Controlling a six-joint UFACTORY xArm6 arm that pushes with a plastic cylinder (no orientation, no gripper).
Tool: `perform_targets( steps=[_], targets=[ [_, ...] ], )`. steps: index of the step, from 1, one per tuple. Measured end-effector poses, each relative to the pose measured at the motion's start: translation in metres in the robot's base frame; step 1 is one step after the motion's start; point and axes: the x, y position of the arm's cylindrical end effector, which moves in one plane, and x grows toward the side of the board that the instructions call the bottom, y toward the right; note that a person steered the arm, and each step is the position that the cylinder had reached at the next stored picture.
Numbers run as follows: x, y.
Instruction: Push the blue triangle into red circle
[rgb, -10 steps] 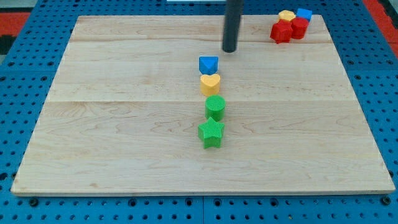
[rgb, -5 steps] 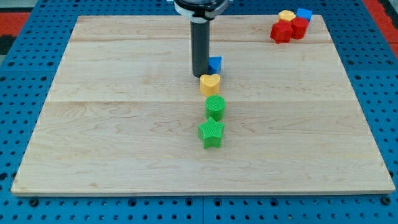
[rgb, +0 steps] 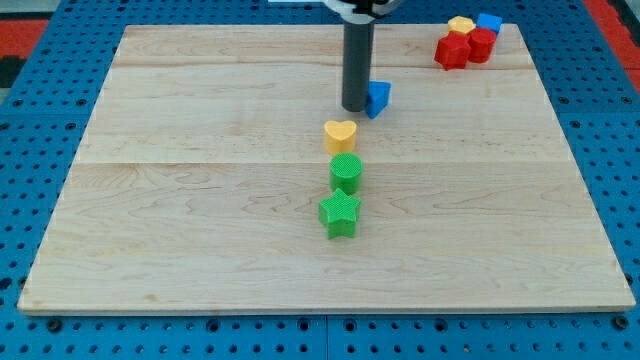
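The blue triangle (rgb: 378, 98) lies on the wooden board (rgb: 200, 200) above the middle. My tip (rgb: 355, 107) touches its left side, and the dark rod hides part of it. The red circle (rgb: 482, 44) sits at the view's top right, far from the triangle, in a tight cluster with another red block (rgb: 452, 50), a yellow block (rgb: 461, 25) and a blue block (rgb: 489, 21).
A yellow heart (rgb: 340, 134), a green cylinder (rgb: 346, 173) and a green star (rgb: 339, 214) form a column below my tip, down the board's middle. Blue pegboard surrounds the board.
My tip came down to the triangle's left side and pushed it up and to the right, away from the yellow heart. The other blocks have not moved.
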Motion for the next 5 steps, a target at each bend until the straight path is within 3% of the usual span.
perform_targets(
  steps=[5],
  targets=[
    [-0.054,0.050]
  ],
)
